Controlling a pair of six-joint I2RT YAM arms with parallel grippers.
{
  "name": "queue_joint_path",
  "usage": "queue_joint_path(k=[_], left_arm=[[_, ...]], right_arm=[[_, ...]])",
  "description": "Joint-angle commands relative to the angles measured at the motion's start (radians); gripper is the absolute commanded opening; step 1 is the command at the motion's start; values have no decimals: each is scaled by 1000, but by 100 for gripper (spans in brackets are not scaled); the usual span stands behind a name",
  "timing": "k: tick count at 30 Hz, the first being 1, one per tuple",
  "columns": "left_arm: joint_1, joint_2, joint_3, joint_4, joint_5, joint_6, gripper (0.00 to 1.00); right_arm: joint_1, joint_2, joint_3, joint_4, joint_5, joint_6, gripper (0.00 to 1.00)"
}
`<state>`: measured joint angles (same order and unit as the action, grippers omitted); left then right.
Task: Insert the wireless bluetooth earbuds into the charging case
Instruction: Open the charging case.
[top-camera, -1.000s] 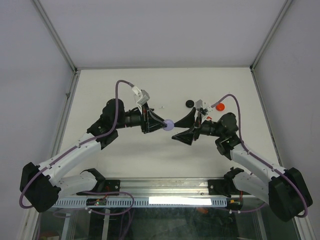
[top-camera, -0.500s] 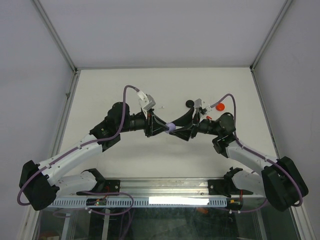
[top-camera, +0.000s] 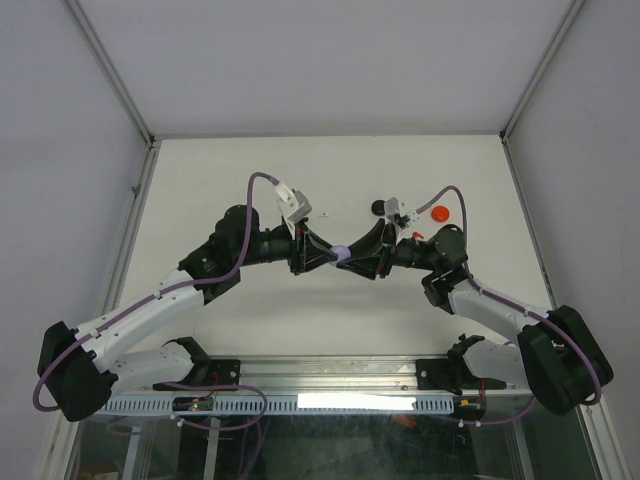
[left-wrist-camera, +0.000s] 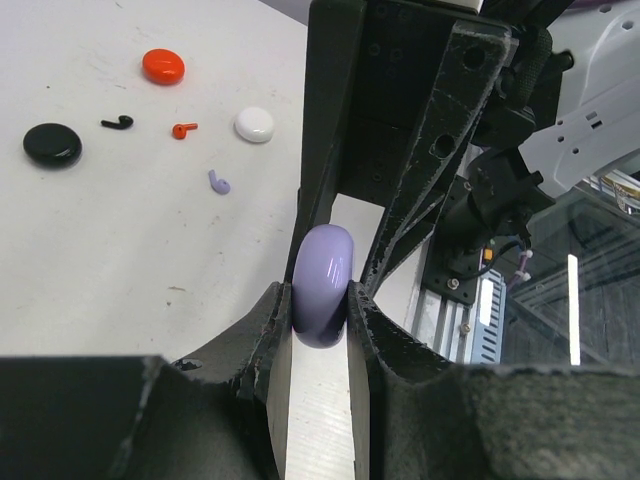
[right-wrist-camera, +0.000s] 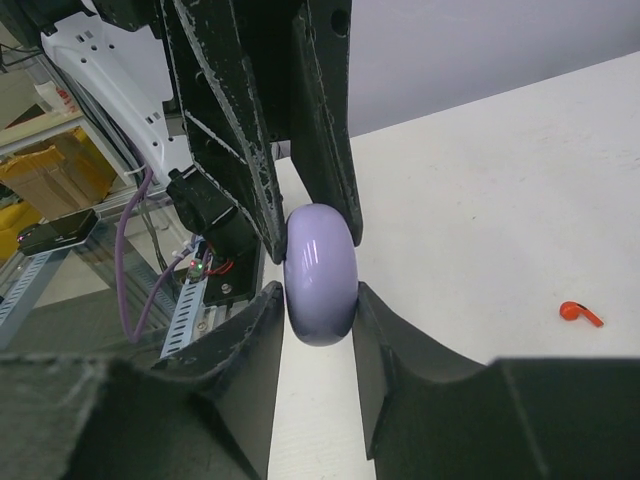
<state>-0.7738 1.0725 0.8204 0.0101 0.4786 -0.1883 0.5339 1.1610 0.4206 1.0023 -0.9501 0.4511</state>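
Top view: left tool (top-camera: 333, 257) and right tool (top-camera: 350, 256) meet above mid-bench (top-camera: 220, 170), both pinching the lavender charging case (top-camera: 341, 252).
Left wrist: lavender earbud (left-wrist-camera: 219, 182), black earbud (left-wrist-camera: 118, 122) and red earbud (left-wrist-camera: 184, 129) lie loose on the far bench.
Right wrist: the red earbud (right-wrist-camera: 580, 314) lies apart from the case.

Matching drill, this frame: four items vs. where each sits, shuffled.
1 lavender case
2 black case
3 white case
4 red earbud

A only item on the table in right wrist view
B held up off the table
C leftmost on the table, left wrist view
D just right of the red earbud, left wrist view

Pairs: 1-B, 2-C, 3-D, 4-A
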Motion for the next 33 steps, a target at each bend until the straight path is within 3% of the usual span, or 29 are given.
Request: queue_joint_path(k=[1,6,11,12,17,19,25,33], left_arm=[[-12,-32,48,31,-12,38,0],[-12,-42,45,31,-16,41,0],[-13,-50,42,30,-29,39,0],[-12,-53,40,30,-39,34,7],[-12,-60,22,30,-57,19,45],[-12,-60,13,28,-59,15,54],[-12,-57,2,24,-71,7,64],[-12,-14,7,5,-83,10,66]], right_arm=[[8,3,41,60,-25,14,34],[8,7,44,51,-33,17,28],[8,11,44,51,-46,14,3],[8,11,46,51,-49,13,0],[8,-3,45,55,-47,11,0],[8,-12,46,56,-43,9,0],[8,-25,43,58,-44,9,0],[8,-39,40,58,-41,8,0]])
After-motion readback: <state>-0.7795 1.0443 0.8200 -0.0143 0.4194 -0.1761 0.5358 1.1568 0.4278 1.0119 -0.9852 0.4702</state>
